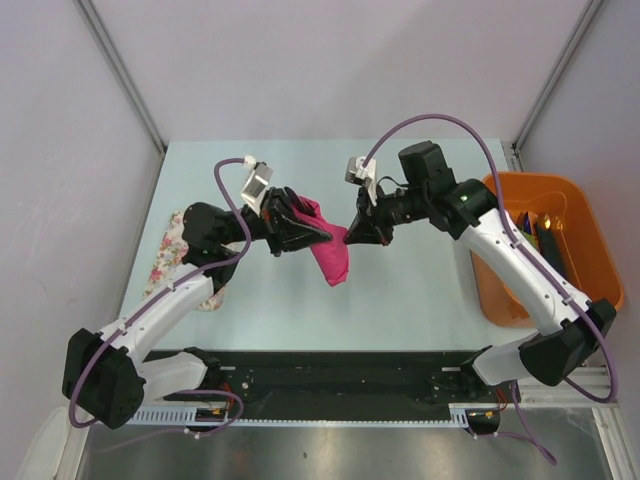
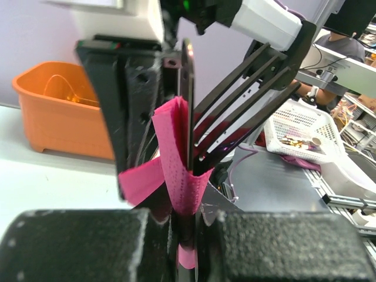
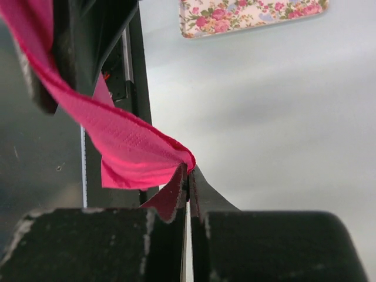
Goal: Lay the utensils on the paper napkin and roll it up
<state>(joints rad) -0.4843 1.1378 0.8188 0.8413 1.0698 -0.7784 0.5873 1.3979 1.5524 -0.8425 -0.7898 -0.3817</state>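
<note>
Shows a thin magenta-pink paper napkin (image 1: 332,255) lifted clear of the pale bench (image 1: 400,300), crumpled and hanging between two pincers. Finds the left pincer (image 1: 320,237) clamped on one fold of it, the right pincer (image 1: 350,238) pressed together on an opposite corner. Shows also a floral-print cloth mat (image 1: 168,250) lying at the bench's left edge and an orange plastic tub (image 1: 520,185) at the right side, dark clutter inside.

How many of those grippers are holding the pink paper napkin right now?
2. The left gripper pinches the paper napkin from the left, and the right gripper pinches a corner from the right. The napkin hangs between them. No other gripper is in view.
</note>
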